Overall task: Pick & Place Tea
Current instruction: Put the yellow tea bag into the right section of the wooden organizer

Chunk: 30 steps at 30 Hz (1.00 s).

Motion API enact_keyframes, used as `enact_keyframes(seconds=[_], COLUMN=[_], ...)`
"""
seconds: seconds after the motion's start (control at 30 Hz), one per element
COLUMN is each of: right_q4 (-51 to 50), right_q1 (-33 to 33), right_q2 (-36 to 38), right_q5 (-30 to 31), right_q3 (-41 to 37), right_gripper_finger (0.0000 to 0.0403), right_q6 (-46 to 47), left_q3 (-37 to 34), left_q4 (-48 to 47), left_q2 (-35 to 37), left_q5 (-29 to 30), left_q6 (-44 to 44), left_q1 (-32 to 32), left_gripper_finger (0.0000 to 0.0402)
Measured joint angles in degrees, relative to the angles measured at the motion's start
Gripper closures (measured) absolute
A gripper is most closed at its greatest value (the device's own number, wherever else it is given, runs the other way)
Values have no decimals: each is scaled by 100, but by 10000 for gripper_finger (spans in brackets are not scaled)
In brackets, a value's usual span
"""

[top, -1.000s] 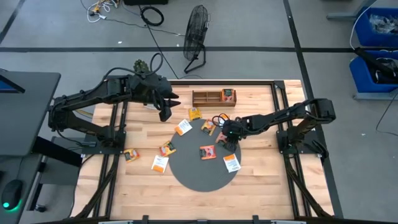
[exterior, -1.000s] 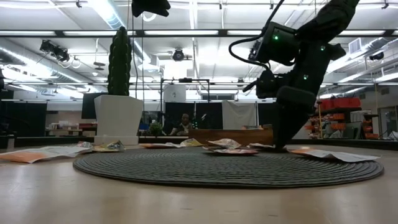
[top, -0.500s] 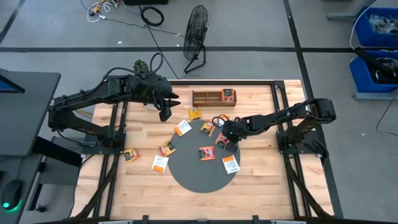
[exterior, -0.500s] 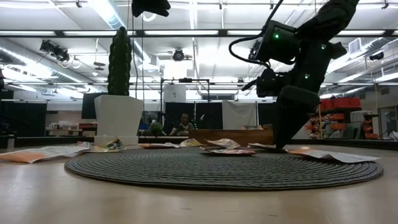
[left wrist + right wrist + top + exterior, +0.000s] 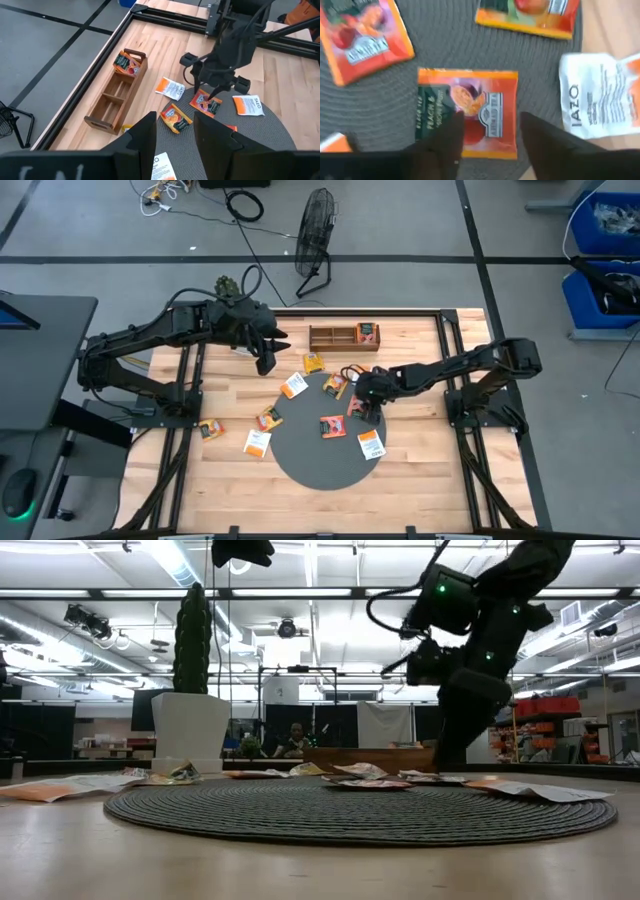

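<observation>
Right gripper (image 5: 366, 406) hovers with fingers apart over the sachet (image 5: 467, 112), holding nothing; it lies flat on the mat (image 5: 310, 455) at about 2 o'clock; left gripper (image 5: 268, 358) waits at 11 o'clock, grip unclear. Orange with a dark green panel; looks light, thin and floppy, so pinch an edge.

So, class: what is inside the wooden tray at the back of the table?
One orange tea sachet sits in the end compartment of the wooden tray nearest the right arm. The left wrist view shows the other compartments bare. Anything under that sachet is covered.
</observation>
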<state>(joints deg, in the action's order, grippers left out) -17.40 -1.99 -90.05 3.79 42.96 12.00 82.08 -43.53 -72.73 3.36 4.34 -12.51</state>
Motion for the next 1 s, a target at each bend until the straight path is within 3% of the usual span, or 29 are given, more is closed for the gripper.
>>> enact_keyframes(seconds=[0.13,0.27,0.4,0.67,1.0], right_q4=[38,111,141,89,-511], right_q1=[-38,-60,-60,-65,-65], right_q2=[-231,-338,-343,-259,356], right_q5=[-2,-75,-104,-196,81], right_q3=[-2,20,17,9,481], right_gripper_finger=[150,159,213,384,397], right_q6=[-69,-113,-282,-263,-198], left_q3=[0,0,0,0,0], left_q4=[2,2,0,0,0], left_q2=[0,0,0,0,-2], left_q5=[0,2,0,2,2], left_q6=[56,101,101,96,105], left_q1=[-1,0,0,-2,-2], left_gripper_finger=[266,266,266,266,266])
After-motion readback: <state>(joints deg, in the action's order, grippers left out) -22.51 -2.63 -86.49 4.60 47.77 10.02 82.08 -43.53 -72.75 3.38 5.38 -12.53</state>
